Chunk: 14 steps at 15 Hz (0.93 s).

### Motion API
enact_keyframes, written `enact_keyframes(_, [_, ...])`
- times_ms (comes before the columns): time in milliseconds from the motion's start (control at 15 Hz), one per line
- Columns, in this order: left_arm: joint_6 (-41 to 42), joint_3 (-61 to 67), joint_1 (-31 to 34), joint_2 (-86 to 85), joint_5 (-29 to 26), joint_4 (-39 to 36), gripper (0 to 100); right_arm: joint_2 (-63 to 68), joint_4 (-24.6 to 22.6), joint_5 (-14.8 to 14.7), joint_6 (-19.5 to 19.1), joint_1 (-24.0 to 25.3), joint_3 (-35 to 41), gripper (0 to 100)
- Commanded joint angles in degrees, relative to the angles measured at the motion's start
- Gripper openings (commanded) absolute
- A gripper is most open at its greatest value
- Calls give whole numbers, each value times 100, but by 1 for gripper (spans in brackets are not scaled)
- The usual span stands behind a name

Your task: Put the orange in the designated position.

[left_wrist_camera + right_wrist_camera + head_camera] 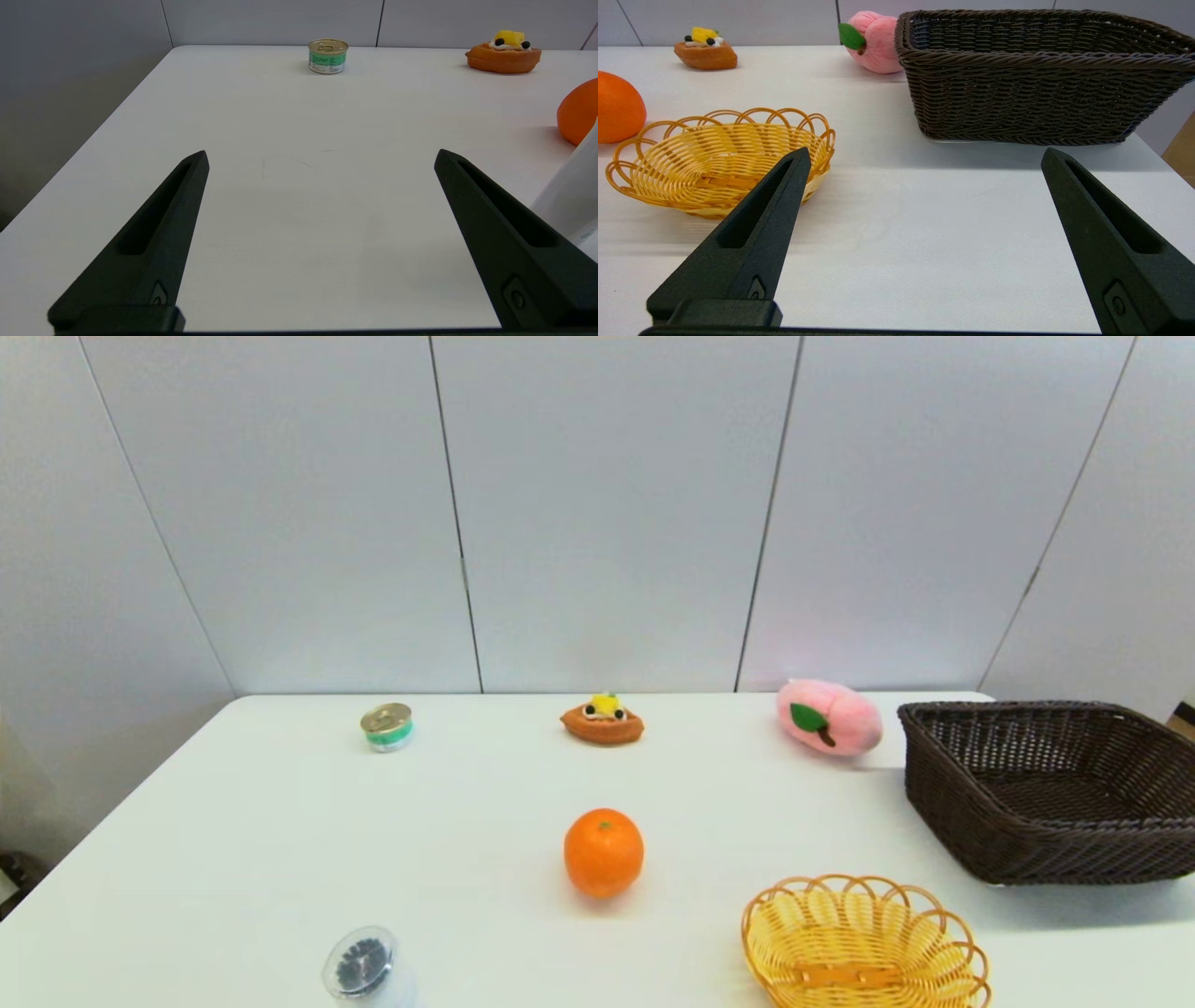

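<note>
The orange is round and bright, with a small green stem dimple on top, and sits on the white table near its middle. Part of the orange shows in the left wrist view, and the orange also shows in the right wrist view beside the yellow basket. Neither arm appears in the head view. My left gripper is open over bare tabletop near the front left. My right gripper is open low over the table at the front right, with nothing between its fingers. The designated position bears no mark.
A yellow wicker basket stands at the front right, a dark brown wicker basket behind it. At the back are a small tin can, a toy pastry and a pink plush peach. A clear lidded cup stands front left.
</note>
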Motion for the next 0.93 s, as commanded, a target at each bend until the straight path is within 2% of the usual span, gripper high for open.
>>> enact_keyframes(67, [2,0,1,7,0,-1,100,0,0,-2,-8,1,0,100])
enact_keyframes(933, [73,0,1,7,-62,7,100,0,0,-2,1,1,0,100])
